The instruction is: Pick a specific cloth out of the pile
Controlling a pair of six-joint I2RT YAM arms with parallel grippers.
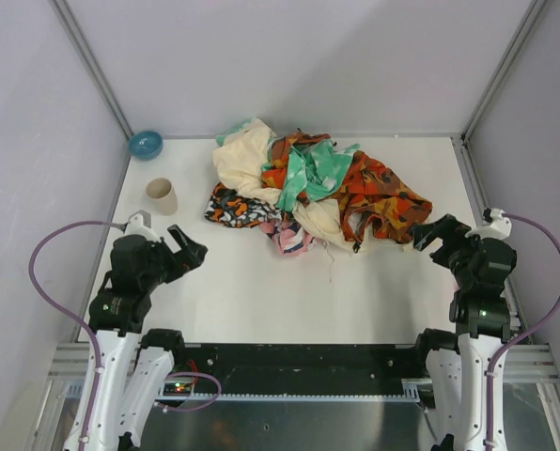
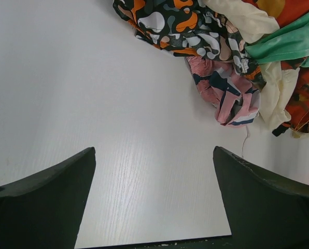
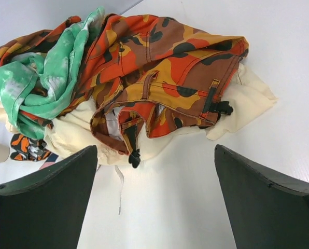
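Observation:
The pile [image 1: 308,188] lies at the back middle of the white table: orange-red camouflage print, cream, mint green, pink and black-orange-white blotched fabrics. The plain dark grey cloth shows in no view; it is hidden or out of view. My left gripper [image 1: 188,250] is open and empty, low over bare table left of the pile's blotched corner [image 2: 180,26]. My right gripper [image 1: 430,235] is open and empty just right of the pile, facing the camouflage garment [image 3: 165,67] and cream cloth [image 3: 248,98].
A blue bowl [image 1: 146,144] sits at the back left corner. A beige cup [image 1: 162,195] stands in front of it, left of the pile. Grey walls with metal rails enclose the table [image 1: 289,291] on three sides.

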